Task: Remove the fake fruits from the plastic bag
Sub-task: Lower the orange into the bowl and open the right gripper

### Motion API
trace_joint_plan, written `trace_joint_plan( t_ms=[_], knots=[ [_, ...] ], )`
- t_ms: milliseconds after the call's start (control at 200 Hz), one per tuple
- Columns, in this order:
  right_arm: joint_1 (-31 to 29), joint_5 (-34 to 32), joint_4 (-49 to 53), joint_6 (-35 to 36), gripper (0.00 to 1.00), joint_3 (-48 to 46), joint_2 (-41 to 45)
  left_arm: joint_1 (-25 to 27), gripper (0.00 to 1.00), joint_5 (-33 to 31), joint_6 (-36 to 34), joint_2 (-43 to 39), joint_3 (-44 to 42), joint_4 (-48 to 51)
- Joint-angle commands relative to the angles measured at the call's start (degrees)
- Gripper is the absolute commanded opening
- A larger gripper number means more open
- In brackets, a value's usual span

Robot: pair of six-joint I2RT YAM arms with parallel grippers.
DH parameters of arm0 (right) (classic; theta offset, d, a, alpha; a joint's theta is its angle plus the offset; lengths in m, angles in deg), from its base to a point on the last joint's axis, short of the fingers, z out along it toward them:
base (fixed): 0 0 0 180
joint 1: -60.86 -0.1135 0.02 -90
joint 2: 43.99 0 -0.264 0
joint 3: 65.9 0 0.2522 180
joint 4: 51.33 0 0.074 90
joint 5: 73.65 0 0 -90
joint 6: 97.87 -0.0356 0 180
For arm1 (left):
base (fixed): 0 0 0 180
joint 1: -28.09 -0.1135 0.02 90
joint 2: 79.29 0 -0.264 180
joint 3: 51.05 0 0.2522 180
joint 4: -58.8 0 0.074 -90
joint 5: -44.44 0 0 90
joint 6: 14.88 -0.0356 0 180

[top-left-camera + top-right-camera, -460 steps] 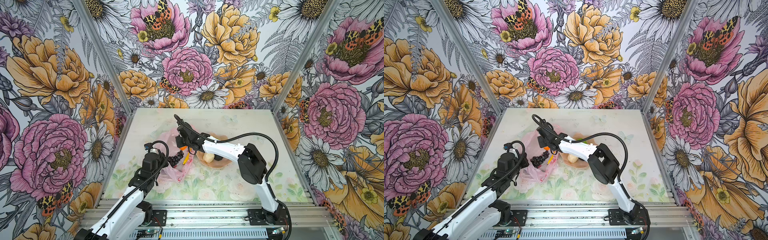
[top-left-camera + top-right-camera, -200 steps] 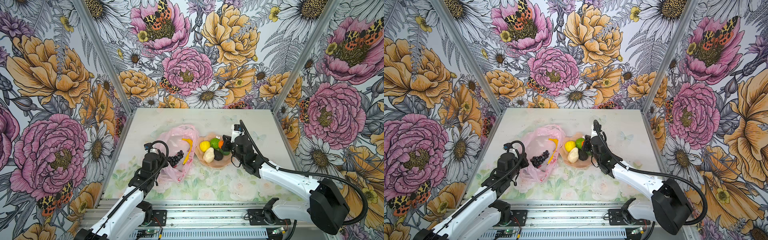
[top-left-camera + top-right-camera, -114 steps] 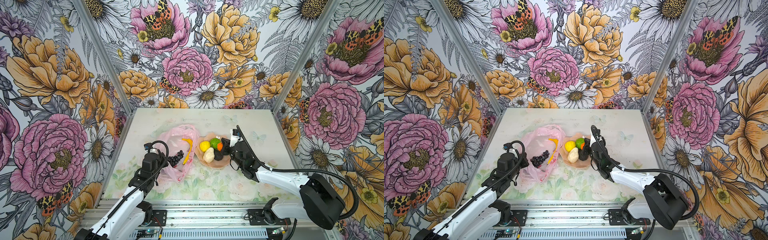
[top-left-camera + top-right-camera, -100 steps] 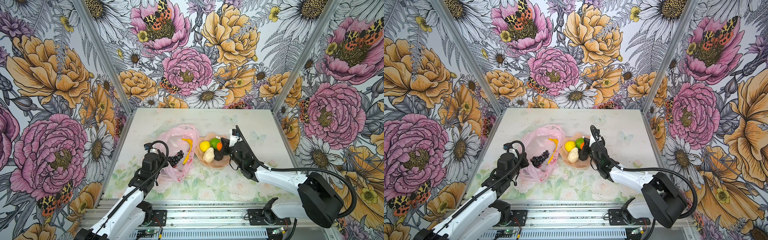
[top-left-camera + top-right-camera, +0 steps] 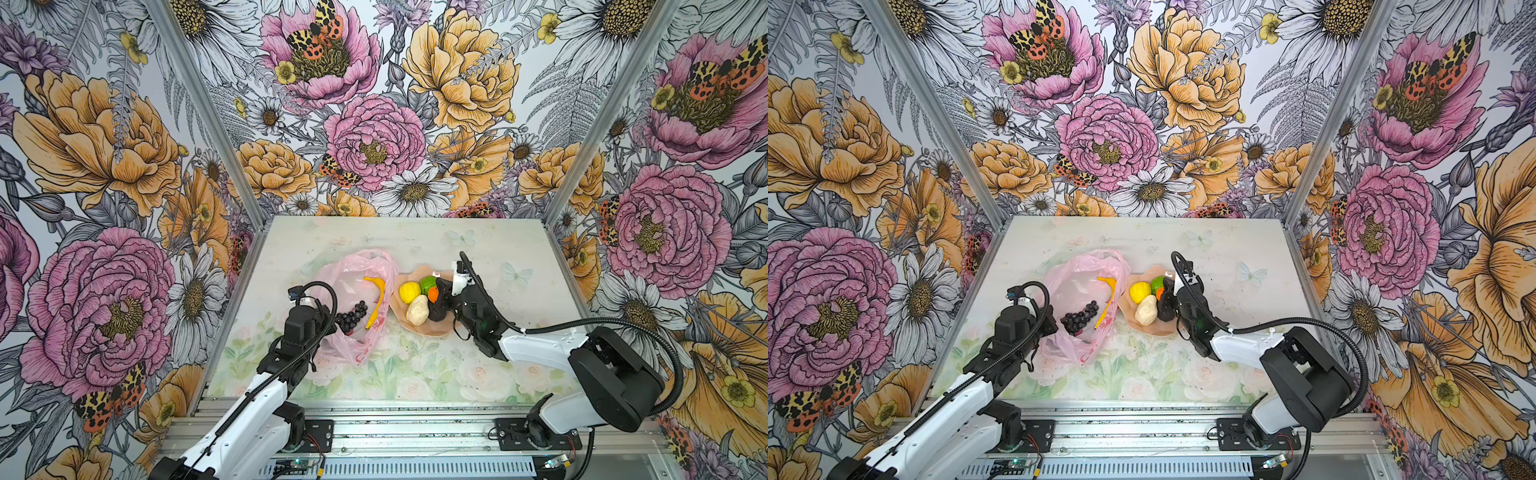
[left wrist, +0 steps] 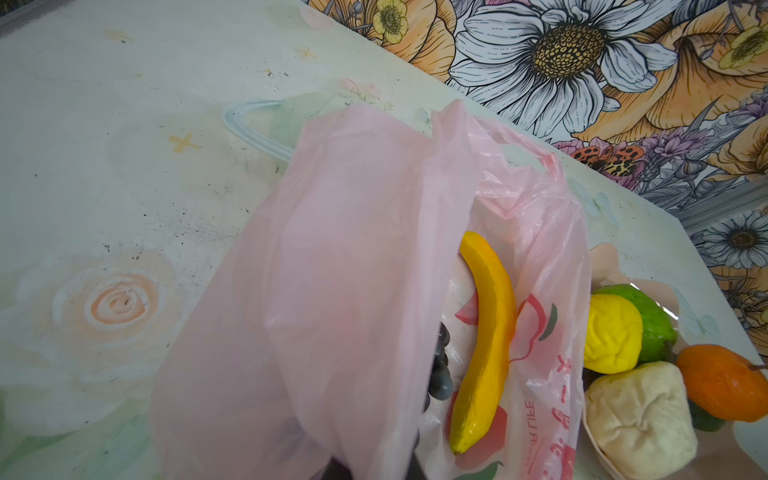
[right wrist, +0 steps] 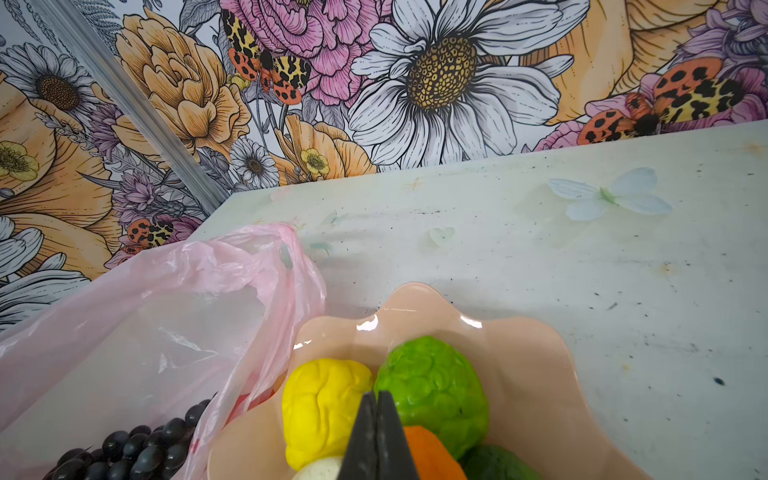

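Here, plastic bag [image 5: 356,269] in left end effector [image 5: 327,323]

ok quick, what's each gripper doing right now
left gripper: closed on the plastic bag
right gripper: closed, holding the orange fruit

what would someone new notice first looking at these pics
The loud flower wallpaper on every wall hits first. On the table, a pink plastic bag lies left of centre with a banana and dark grapes lying in its open mouth. Beside it a peach dish holds a lemon, a lime and more, with the right gripper shut just over them.
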Motion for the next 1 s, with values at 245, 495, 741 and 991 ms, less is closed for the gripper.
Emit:
trace_joint_plan(
  t_ms=[245, 495, 741, 991],
  knots=[
    [0.13, 0.32, -6.78, -1.43, 0.00, -1.40, -3.84, -0.63, 0.00, -1.39, -0.85, -0.47, -0.48, -1.34],
    [0.13, -0.31, -7.27, -1.69, 0.07, -1.99, -3.34, -0.71, 0.00, -1.40, -0.84, -0.47, -0.52, -1.46],
    [0.13, -1.00, -6.83, -1.56, 0.21, -2.67, -1.75, -0.69, 0.00, -1.38, -0.88, -0.61, -0.65, -1.48],
    [0.04, -1.68, -2.31, -1.58, 0.41, -1.65, 1.37, -0.73, 0.00, -1.38, -0.86, -0.56, -0.64, -1.44]
  ],
)
